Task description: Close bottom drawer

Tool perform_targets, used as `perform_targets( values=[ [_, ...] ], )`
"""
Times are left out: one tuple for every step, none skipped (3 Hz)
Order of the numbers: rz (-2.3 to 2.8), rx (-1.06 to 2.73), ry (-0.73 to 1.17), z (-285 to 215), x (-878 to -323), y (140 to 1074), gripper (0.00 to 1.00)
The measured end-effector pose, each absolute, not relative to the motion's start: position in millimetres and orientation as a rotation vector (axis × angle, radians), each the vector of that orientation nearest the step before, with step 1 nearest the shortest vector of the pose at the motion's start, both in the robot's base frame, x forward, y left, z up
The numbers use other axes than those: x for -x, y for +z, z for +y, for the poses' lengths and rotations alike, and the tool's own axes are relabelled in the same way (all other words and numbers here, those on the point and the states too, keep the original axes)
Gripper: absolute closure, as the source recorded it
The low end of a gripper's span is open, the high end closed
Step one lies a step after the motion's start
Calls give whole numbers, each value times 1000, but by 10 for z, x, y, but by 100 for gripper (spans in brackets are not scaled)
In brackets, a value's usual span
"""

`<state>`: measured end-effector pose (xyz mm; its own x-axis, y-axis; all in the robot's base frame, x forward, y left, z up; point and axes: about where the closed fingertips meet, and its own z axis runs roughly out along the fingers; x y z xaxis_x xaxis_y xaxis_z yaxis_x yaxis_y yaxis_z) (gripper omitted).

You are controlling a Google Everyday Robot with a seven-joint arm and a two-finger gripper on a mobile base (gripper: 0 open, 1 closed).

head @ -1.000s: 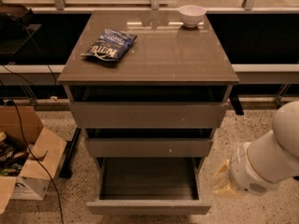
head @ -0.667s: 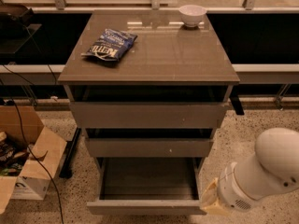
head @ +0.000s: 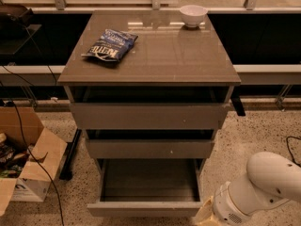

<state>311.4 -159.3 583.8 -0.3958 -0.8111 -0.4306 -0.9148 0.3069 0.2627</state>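
Grey-brown flat-fronted bottom drawer, lowest of three — pulled out, dark inside showing, long axis left-right. My fingers low, just beside its right front corner, drawer to their left; open or closed — cannot tell. Since earlier frame: I sank lower, more left; drawer unmoved.

There's a chip bag on the tabletop's left, white bowl at its far-right corner, cardboard box floor-level, left.

White rounded arm with a perforated wrist; yellowish tool bottom right.
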Motion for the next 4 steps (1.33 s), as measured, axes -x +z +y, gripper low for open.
perform_targets(
  values=[
    [2370, 1544, 710, -1587, -3159, 5699, 100],
    [2362, 1497, 760, -1576, -3216, 5407, 100],
    [2348, 1423, 861, -1623, -3233, 4765, 100],
    [2344, 1364, 956, -1616, -3259, 4233, 100]
  ],
)
